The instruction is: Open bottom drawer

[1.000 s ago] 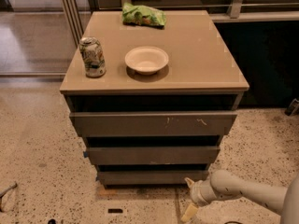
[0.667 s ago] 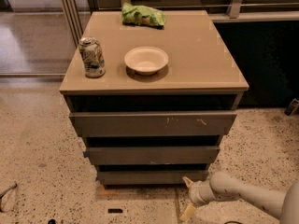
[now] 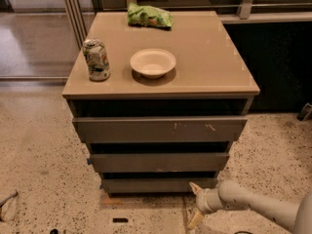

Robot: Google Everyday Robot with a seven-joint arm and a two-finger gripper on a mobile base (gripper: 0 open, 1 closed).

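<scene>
**A:** Where is the hand point(image 3: 193, 204) at this moment?

**B:** It is low, at the near right of the scene, just above the floor point(image 3: 44, 169). Its two fingers are spread wide, one pointing up and one pointing down, and they hold nothing. The arm point(image 3: 253, 206) comes in from the right edge.

**A:** Does it touch the drawer?

**B:** The upper finger reaches to the right end of the bottom drawer point(image 3: 146, 185), at its front. Whether it really touches, I cannot tell. It is at least just beside it.

**A:** And the drawer itself, is it open?

**B:** I judge not. Its plain front sits back under the middle drawer point(image 3: 158, 162), and I see nothing of its inside. It is the lowest of three, and the top drawer point(image 3: 156, 129) with the white scratches is the highest.

**A:** So what is done?

**B:** Only the approach, I think. The hand is at the correct height and near the front. The main work is left: to catch the upper edge of the front, because there is no handle, and to pull it toward the near side.

**A:** Is something in the way?

**B:** On the bench point(image 3: 204, 57) stand a can point(image 3: 96, 59), a bowl point(image 3: 152, 62) and, at the far side, a green bag point(image 3: 149, 16). They are well apart from the hand.
</scene>
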